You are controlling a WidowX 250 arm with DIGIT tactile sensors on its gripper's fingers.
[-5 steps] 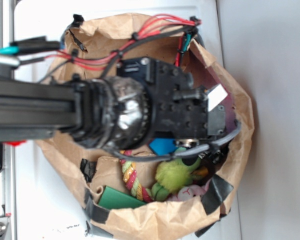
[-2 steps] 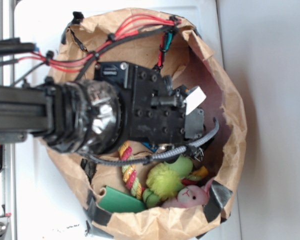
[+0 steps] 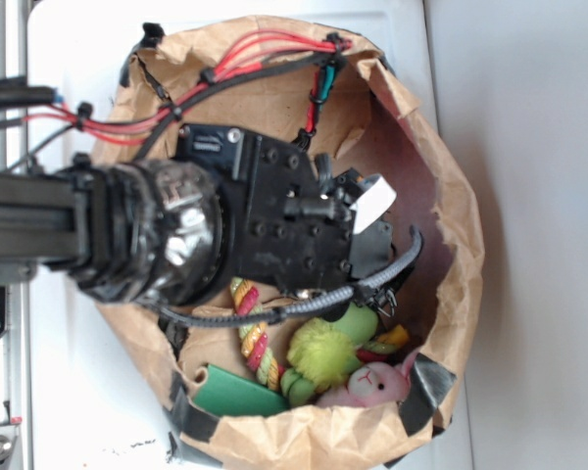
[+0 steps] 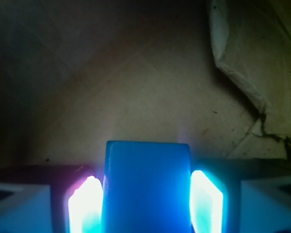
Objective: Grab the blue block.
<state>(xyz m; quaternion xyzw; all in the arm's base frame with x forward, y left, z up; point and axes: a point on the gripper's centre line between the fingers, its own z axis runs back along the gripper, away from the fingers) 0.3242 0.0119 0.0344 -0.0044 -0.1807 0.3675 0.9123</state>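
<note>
A white bench (image 3: 78,392) is seen from above, brightly lit, with a pale grey surface (image 3: 539,235) to its right. A metal rail (image 3: 10,392) is seen along the left edge. Dim, creased brown paper (image 4: 136,87) is shown in the wrist view.

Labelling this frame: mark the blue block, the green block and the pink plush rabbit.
blue block (image 4: 148,187), wrist view, middle of its top face
green block (image 3: 233,392), exterior view, middle of its flat face
pink plush rabbit (image 3: 372,384), exterior view, its face
</note>
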